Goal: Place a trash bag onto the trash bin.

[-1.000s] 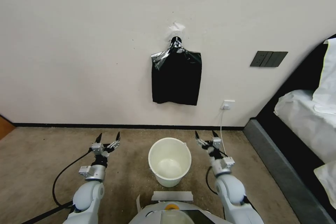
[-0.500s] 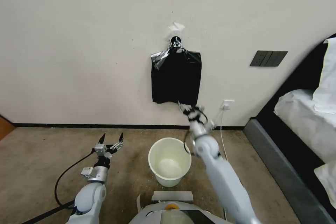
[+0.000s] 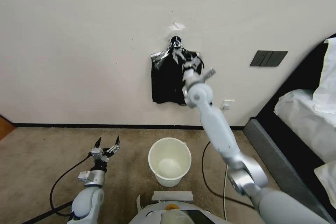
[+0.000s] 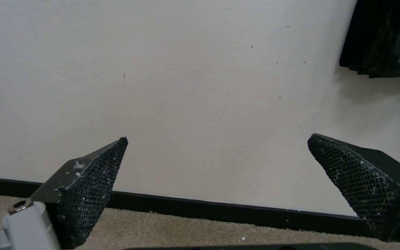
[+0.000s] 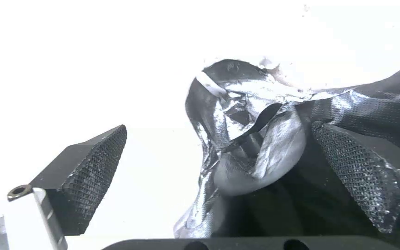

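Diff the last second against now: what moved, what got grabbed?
The right gripper rose from beside the trash bin to the bunched top of the black bags hanging on the wall, jaws open around it, nothing grabbed yet. The left gripper stayed low and open by the bin; bin and bags unmoved.

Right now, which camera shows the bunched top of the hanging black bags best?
The right wrist view: the bunched top sits close between the open right gripper fingers. The head view shows it small, partly behind that gripper. The left wrist view catches just a lower corner.
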